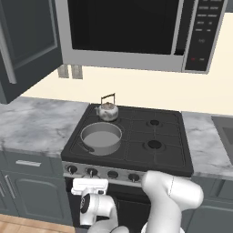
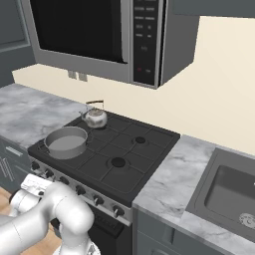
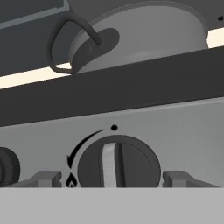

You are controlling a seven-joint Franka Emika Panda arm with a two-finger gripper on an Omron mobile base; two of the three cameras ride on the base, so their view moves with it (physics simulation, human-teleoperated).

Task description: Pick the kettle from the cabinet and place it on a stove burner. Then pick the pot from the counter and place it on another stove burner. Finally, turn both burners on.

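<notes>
Light: even, bright, flat render, no visible source | Shadows: soft, faint under the kettle (image 1: 108,110) and inside the pot (image 1: 101,138) | Glare: small sheen on kettle | Focus: base views sharp; hand view slightly soft, knob (image 3: 117,162) looming close | Distortion: none evident

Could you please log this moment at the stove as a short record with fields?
kettle: upright on the rear left burner
pot: on the front left burner, in front of the kettle
cooktop: black, four burners, right two bare
knob: dark, pale bar pointing up at the dot, centred in the hand view
end effector: open, level with the knob, one fingertip on each side, not touching
sink: set in the counter right of the stove
</notes>
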